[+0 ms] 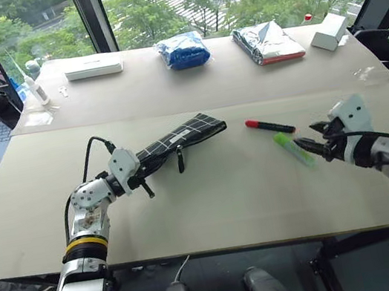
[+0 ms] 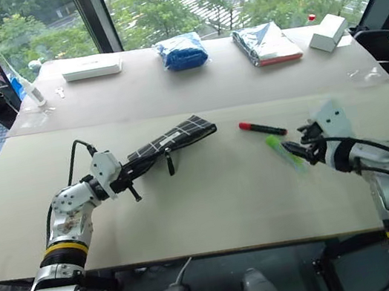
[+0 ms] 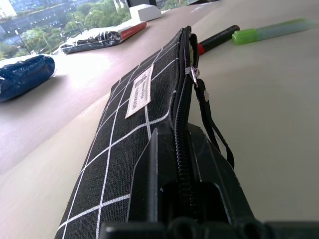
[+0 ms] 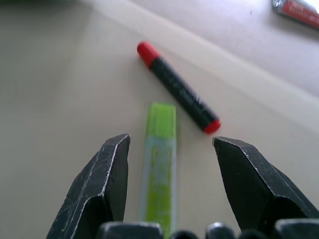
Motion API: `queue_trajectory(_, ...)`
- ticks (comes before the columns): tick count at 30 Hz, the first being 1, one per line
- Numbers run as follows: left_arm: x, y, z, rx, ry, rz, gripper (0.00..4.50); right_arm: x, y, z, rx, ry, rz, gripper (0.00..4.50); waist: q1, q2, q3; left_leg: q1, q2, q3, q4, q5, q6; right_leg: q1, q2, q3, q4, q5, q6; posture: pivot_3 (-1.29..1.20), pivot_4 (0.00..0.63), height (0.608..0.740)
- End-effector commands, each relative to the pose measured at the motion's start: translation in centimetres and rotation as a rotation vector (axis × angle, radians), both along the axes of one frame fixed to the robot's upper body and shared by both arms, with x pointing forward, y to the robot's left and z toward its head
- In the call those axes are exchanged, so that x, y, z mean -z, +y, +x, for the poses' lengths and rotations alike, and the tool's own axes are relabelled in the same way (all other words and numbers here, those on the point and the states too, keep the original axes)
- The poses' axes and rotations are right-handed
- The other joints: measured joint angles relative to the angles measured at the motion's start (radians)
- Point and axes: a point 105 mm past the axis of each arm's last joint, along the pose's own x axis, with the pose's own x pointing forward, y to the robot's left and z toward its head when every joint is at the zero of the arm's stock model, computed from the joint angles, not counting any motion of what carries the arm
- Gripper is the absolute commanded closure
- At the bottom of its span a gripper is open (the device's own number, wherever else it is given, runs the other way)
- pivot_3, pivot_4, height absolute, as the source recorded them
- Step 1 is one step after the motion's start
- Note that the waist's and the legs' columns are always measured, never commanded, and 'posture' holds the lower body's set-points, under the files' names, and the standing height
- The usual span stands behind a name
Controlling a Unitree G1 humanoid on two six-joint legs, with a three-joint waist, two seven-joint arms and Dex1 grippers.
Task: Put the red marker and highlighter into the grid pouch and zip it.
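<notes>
1. Above the table (image 1: 213, 210), right gripper (image 4: 169, 186) spread, nearing the highlighter (image 4: 160, 164), just beside the red marker (image 4: 179, 92).
2. At left, left gripper (image 1: 133, 173) pinching the grid pouch (image 1: 181, 134).
3. Could nudge the marker or roll the highlighter away if closed off-centre.

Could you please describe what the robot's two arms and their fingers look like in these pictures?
Both arms are silver-grey metal segments with black joints, each ringed by a yellow band near the elbow. A white housing sits at each wrist, and thin black cables loop along the forearms. The left gripper and the right gripper each end in two black fingers, wedge-shaped and tapering to blunt tips with scuffed edges.
</notes>
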Motion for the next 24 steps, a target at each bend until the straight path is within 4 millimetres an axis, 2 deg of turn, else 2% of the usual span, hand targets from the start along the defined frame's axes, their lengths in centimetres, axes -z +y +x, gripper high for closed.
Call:
queue_trajectory(1, -1.2, 0.0, 0.0, 0.000, -0.034, -0.028, 4.50, -0.8, -0.5, 0.2, 0.035, -0.052, 0.012, 1.53, -0.004, 0.000, 0.000, 0.000, 0.000, 0.000, 0.000, 0.000, 0.000, 0.000, 0.000, 0.000, 0.000, 0.000, 0.000, 0.00, 0.150, 0.740)
queue_trajectory(7, -1.2, 0.1, 0.1, -0.003, -0.030, -0.034, 4.50, 0.3, -0.5, 0.5, 0.056, -0.026, 0.042, 1.53, -0.003, 0.000, 0.000, 0.000, 0.000, 0.000, 0.000, 0.000, 0.000, 0.000, 0.000, 0.000, 0.000, 0.000, 0.000, 0.00, 0.150, 0.740)
queue_trajectory(15, -1.3, 0.1, 0.2, -0.011, -0.029, -0.041, 4.50, 1.3, 0.5, 0.6, 0.023, 0.016, 0.085, 1.53, -0.002, 0.000, 0.000, 0.000, 0.000, 0.000, 0.000, 0.000, 0.000, 0.000, 0.000, 0.000, 0.000, 0.000, 0.000, 0.00, 0.150, 0.740)
queue_trajectory(20, -1.3, 0.3, 0.3, -0.020, -0.030, -0.045, 4.50, 3.1, 1.1, 0.4, 0.003, 0.095, 0.123, 1.53, -0.002, 0.000, 0.000, 0.000, 0.000, 0.000, 0.000, 0.000, 0.000, 0.000, 0.000, 0.000, 0.000, 0.000, 0.000, 0.00, 0.150, 0.740)
queue_trajectory(23, -1.4, 0.3, 0.3, -0.021, -0.033, -0.045, 4.50, 3.7, 1.0, 0.3, -0.002, 0.117, 0.128, 2.24, -0.002, 0.000, 0.000, 0.000, 0.000, 0.000, 0.000, 0.000, 0.000, 0.001, 0.000, 0.000, 0.000, 0.000, 0.000, 0.00, 0.150, 0.740)
queue_trajectory(24, -1.4, 0.3, 0.3, -0.022, -0.033, -0.046, 4.50, 3.7, 1.0, 0.2, -0.007, 0.123, 0.131, 2.63, -0.002, 0.000, 0.000, 0.000, 0.000, 0.000, 0.000, 0.000, 0.000, 0.001, 0.000, 0.000, 0.000, 0.000, 0.000, 0.00, 0.150, 0.740)
